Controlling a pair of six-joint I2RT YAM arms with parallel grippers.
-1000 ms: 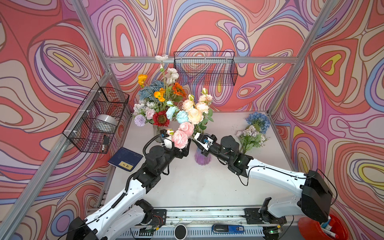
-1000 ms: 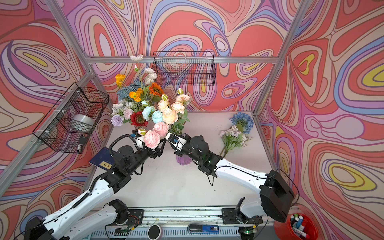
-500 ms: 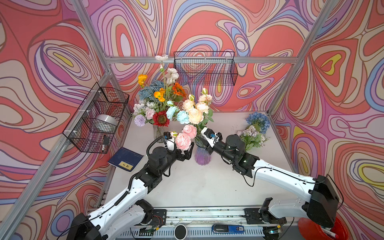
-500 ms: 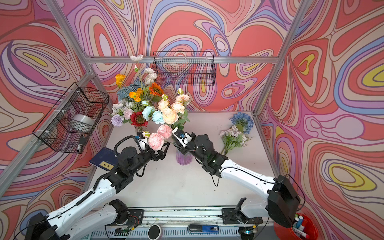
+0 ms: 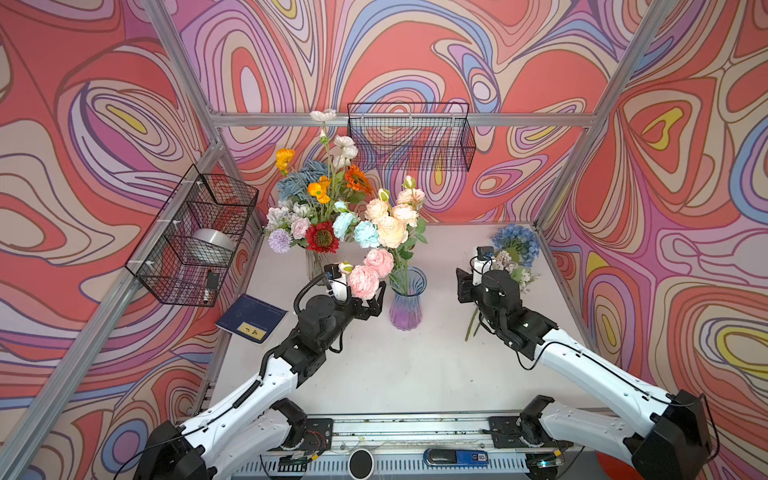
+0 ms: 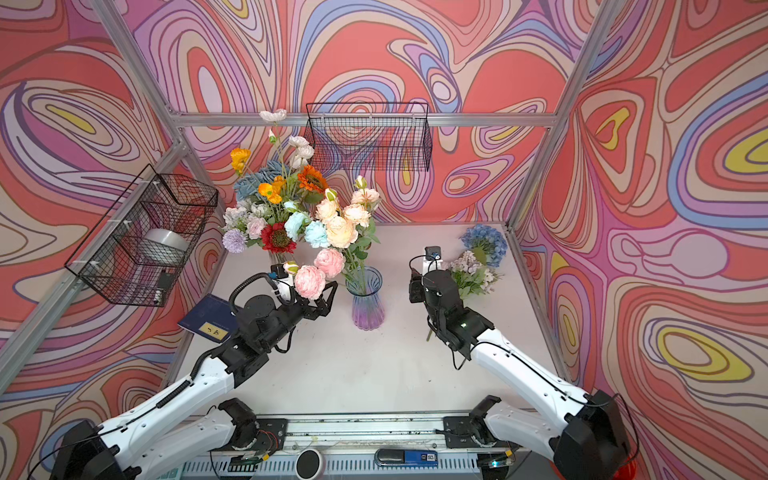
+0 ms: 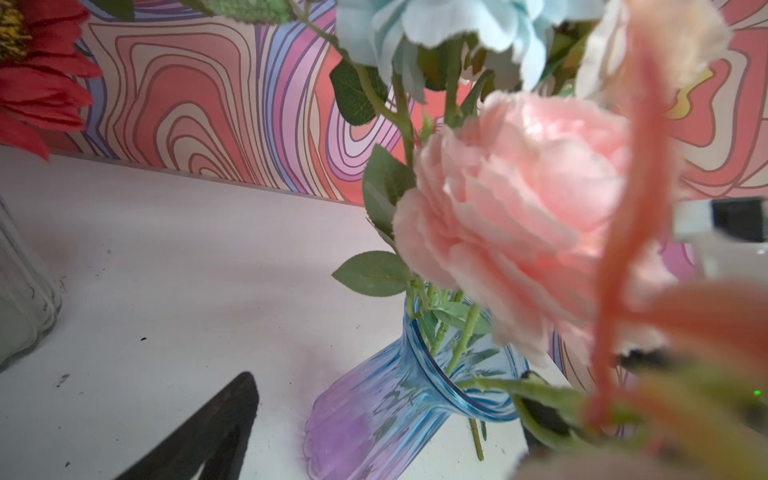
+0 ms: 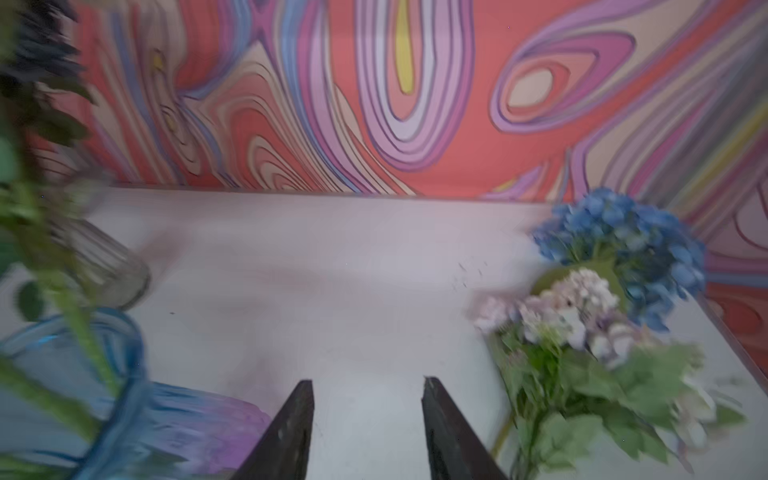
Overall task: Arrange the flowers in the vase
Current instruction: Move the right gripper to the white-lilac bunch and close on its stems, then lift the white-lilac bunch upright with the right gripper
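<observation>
I'm looking down at a pale tabletop [image 5: 374, 374], boxed in by walls of red, pink and lilac swirls on a metal frame. A wire basket [image 5: 195, 232] hangs on the left wall and a second wire basket [image 5: 409, 135] on the back wall. A dark blue notebook [image 5: 251, 318] lies at the left edge.

On to the flowers. A clear vase [image 5: 313, 262] at the back left holds a mixed bouquet [image 5: 320, 208] of red, orange, white and lilac heads. The blue-and-purple vase [image 5: 406, 299] stands upright mid-table with cream and pale-blue roses [image 5: 390, 228] rising from it. The pink peonies [image 5: 365, 280] lean out just left of its rim, full and ruffled. A green stem crosses the rim in the left wrist view, but I can't tell whose it is. A blue hydrangea [image 5: 515, 243] and a lilac spray [image 5: 509, 266] lie flat at the back right.

My left end effector [image 5: 377, 301] sits right beside the vase, jaws spread wide. One dark finger [image 7: 208, 428] is clear of everything, and blurred petals hide the second one. I can't tell whether the stem touches it.

My right end effector [image 8: 368, 386] hovers between vase and lying flowers, jaws parted, bare tabletop between them, gripping nothing.
</observation>
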